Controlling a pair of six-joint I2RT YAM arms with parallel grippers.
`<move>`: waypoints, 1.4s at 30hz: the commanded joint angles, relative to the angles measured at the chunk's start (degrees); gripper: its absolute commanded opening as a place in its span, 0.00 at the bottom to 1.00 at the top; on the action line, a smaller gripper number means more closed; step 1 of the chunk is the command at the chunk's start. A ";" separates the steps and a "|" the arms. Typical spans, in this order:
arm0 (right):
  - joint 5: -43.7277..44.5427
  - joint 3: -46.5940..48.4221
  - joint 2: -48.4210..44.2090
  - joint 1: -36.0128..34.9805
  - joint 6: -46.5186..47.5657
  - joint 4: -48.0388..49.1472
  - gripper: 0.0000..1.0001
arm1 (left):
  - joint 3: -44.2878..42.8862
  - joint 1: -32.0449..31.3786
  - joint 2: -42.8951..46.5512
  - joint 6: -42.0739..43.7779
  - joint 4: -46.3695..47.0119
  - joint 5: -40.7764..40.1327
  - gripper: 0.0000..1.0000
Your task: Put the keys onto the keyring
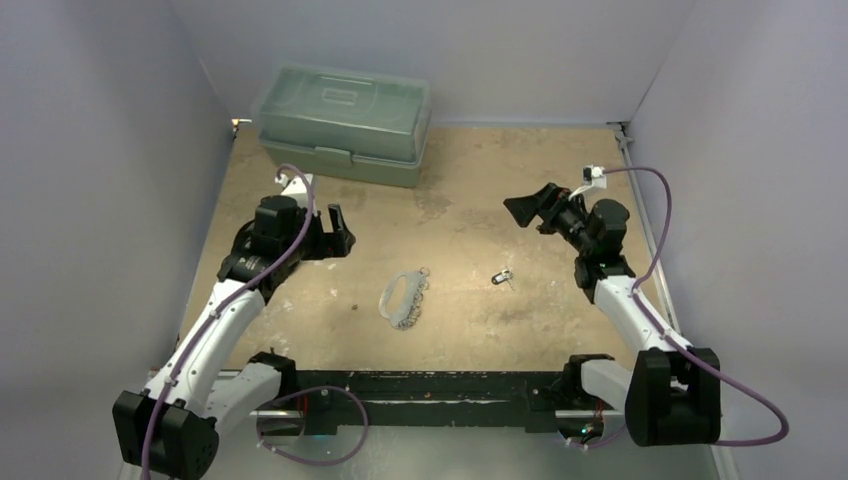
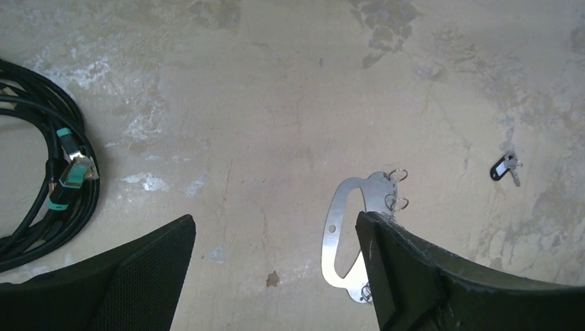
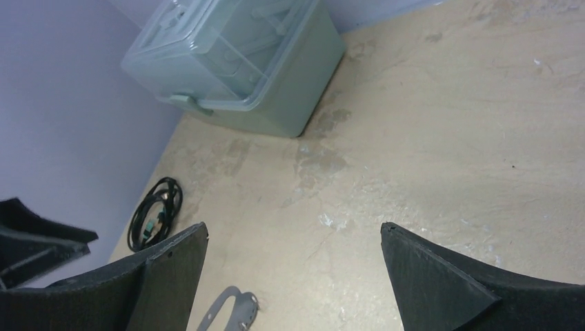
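Note:
The keyring, a flat pale silver oval loop with small wire rings along one side, lies on the table's middle. To its right lie the keys, a tiny silvery bunch with a dark head. My left gripper hovers open to the upper left of the keyring. In the left wrist view the keyring is partly behind the right finger of the open gripper, and the keys lie further right. My right gripper is open above and behind the keys; its view shows the keyring between the spread fingers.
A grey-green lidded plastic box stands at the back left. A black coiled cable with green plugs lies under the left arm's wrist, also in the right wrist view as the cable. Grey walls close in the sides.

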State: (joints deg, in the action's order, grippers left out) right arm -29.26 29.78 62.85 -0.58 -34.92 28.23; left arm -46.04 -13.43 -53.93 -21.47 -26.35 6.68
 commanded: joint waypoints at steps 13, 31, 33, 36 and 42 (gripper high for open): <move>30.54 11.27 -8.09 -13.00 2.74 -43.08 0.89 | 3.45 -24.25 -9.22 -11.30 12.02 -14.10 0.85; 42.87 8.08 -0.75 -24.42 -5.36 -47.66 0.77 | 4.93 -31.91 -18.53 -4.91 25.46 -12.38 0.79; 43.12 8.22 0.96 -25.21 -5.36 -47.00 0.70 | 5.66 -32.16 -17.49 -4.89 25.47 -12.32 0.79; 42.85 8.13 3.22 -25.87 -5.49 -46.02 0.63 | 7.49 -32.10 -15.78 -4.68 28.37 -12.29 0.78; 42.43 7.19 9.09 -25.96 -4.56 -41.76 0.55 | 8.06 -32.12 -16.02 -4.19 28.74 -11.53 0.75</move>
State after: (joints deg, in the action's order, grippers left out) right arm 11.03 37.10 68.97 -26.26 -39.03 -17.06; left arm -38.44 -45.41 -71.02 -26.87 -1.39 -5.89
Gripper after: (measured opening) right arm 0.570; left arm 0.762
